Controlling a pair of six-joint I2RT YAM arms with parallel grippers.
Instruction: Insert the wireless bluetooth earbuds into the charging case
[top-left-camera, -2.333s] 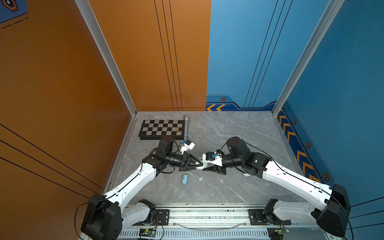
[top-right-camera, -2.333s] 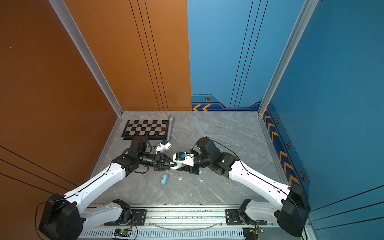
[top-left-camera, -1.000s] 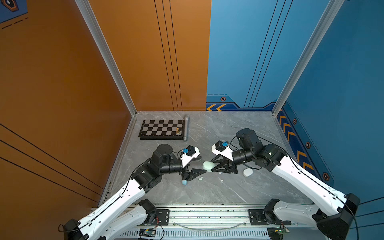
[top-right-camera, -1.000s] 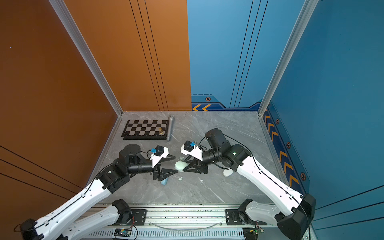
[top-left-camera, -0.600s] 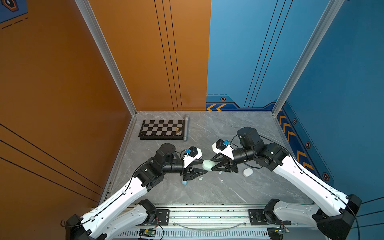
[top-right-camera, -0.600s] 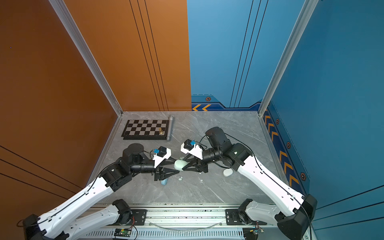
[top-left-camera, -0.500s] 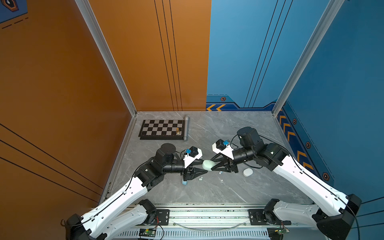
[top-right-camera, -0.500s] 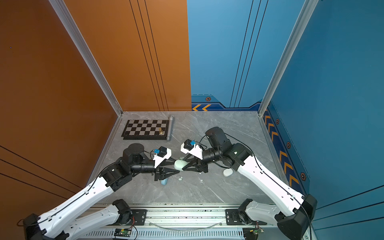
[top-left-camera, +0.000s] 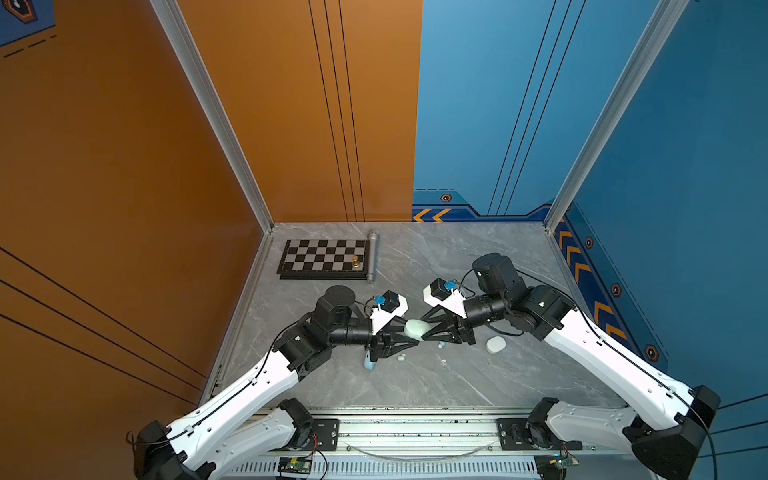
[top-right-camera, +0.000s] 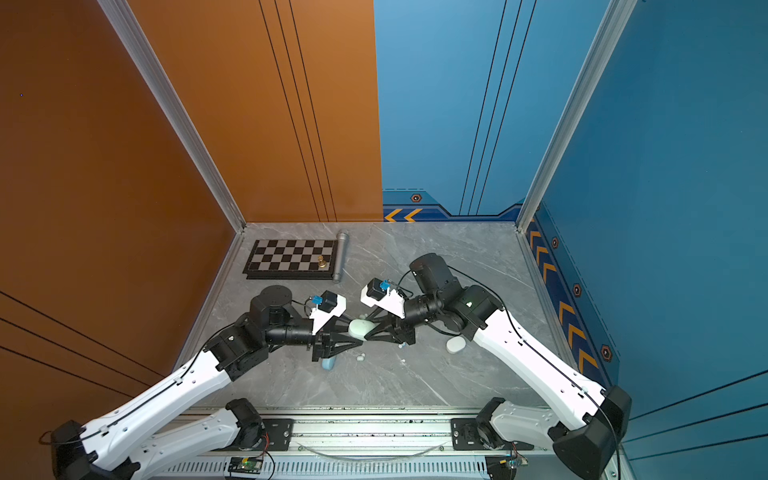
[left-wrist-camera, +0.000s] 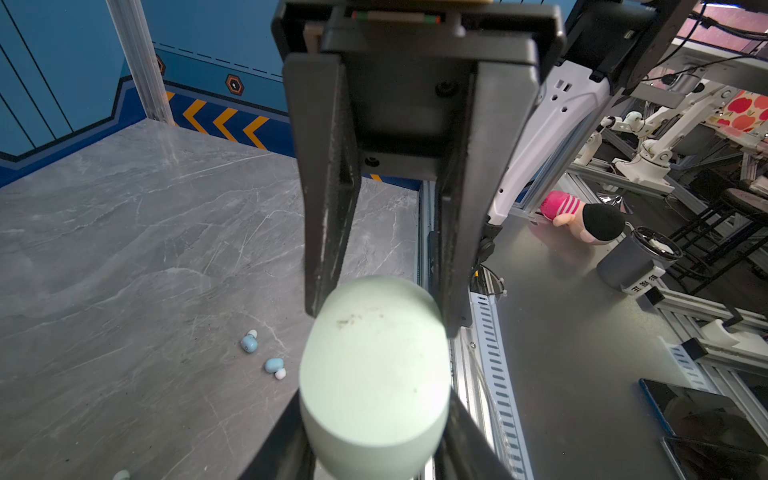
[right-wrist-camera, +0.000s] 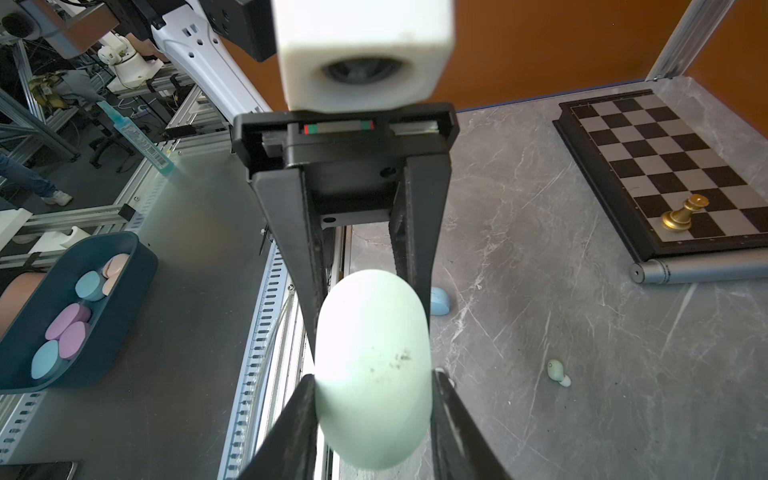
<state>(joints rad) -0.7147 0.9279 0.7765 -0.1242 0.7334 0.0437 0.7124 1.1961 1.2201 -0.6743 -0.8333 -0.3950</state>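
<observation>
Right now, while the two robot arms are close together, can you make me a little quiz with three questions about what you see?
1. Pick one: what do the left gripper and the right gripper grip together? A) a banana B) the mint case C) a toy car
2. True or false: the gold chess piece is on the chessboard.
3. Fill in: in the left wrist view, the two earbuds lying close together on the table are pale ____.
Key: 1 B; 2 true; 3 blue.
</observation>
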